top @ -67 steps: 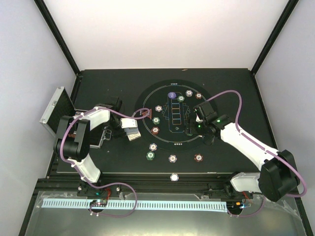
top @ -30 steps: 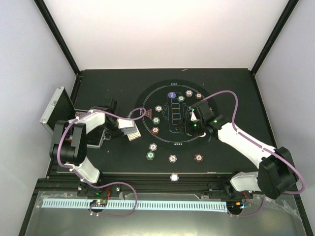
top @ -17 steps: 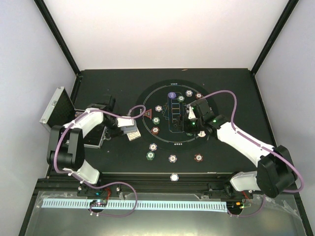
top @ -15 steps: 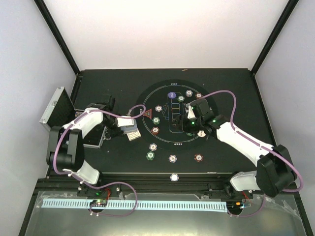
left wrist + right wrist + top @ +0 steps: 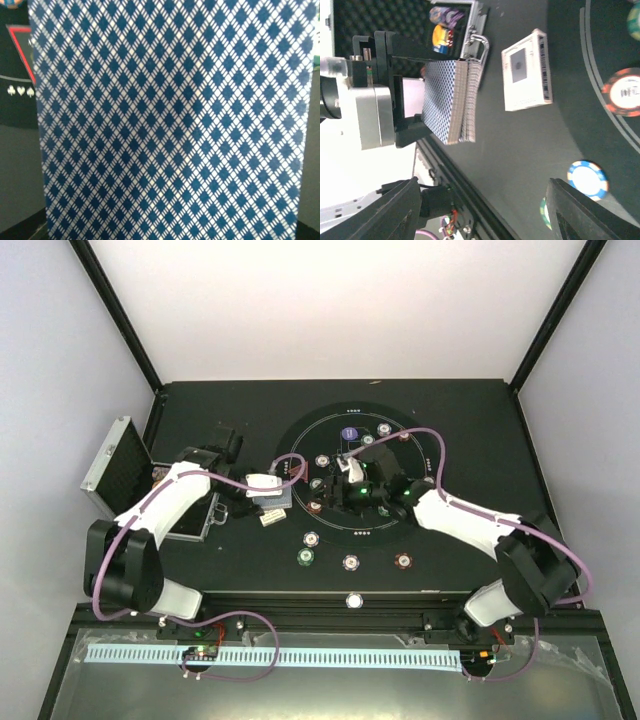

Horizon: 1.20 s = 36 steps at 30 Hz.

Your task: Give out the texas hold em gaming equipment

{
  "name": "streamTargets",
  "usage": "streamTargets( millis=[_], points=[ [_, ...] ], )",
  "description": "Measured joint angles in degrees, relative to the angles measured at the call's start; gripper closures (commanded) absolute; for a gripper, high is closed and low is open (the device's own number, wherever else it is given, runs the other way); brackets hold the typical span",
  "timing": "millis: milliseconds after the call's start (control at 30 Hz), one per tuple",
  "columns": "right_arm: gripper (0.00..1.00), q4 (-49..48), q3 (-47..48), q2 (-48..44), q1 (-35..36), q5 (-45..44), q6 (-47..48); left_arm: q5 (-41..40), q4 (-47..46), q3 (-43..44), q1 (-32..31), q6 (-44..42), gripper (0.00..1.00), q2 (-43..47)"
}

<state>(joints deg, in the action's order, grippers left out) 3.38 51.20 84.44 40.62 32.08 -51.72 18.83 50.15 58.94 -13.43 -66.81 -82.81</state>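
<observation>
Dealing step: card deck (image 5: 451,102) is clamped in the left gripper (image 5: 258,490) just left of the round layout (image 5: 310,435); right gripper (image 5: 484,186) is held spread, empty — a single card must be pinched off.

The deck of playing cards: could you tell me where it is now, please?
In the right wrist view the deck is clamped in the left gripper, beside the white card box, left of the printed circle.
</observation>
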Motion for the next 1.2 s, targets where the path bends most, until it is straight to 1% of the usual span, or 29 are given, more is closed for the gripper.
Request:
streamTargets(
  millis=[233, 367, 633, 1067, 1200],
  points=[
    [0.30, -11.3, -0.1, 4.4, 3.2, 4.0, -6.8, 0.8, 2.2, 0.7, -3.3, 1.0, 0.99, 3.2],
    [0.31, -14.6, -0.1, 5.9, 4.3, 5.0, -9.0, 0.8, 2.7, 0.9, -4.1, 1.4, 0.98, 3.6],
    [0.33, -17.6, -0.1, 7.5, 4.7, 5.6, -10.8, 0.8, 3.6, 1.0, -4.7, 1.9, 0.98, 4.2],
    [0.35, -19.4, -0.1, 8.6, 5.0, 5.7, -12.0, 0.7, 4.1, 1.2, -5.1, 2.1, 0.99, 4.5],
    [0.38, -21.2, -0.1, 9.5, 5.0, 5.8, -13.2, 0.7, 4.2, 1.4, -5.1, 2.1, 0.98, 4.9]
  ],
)
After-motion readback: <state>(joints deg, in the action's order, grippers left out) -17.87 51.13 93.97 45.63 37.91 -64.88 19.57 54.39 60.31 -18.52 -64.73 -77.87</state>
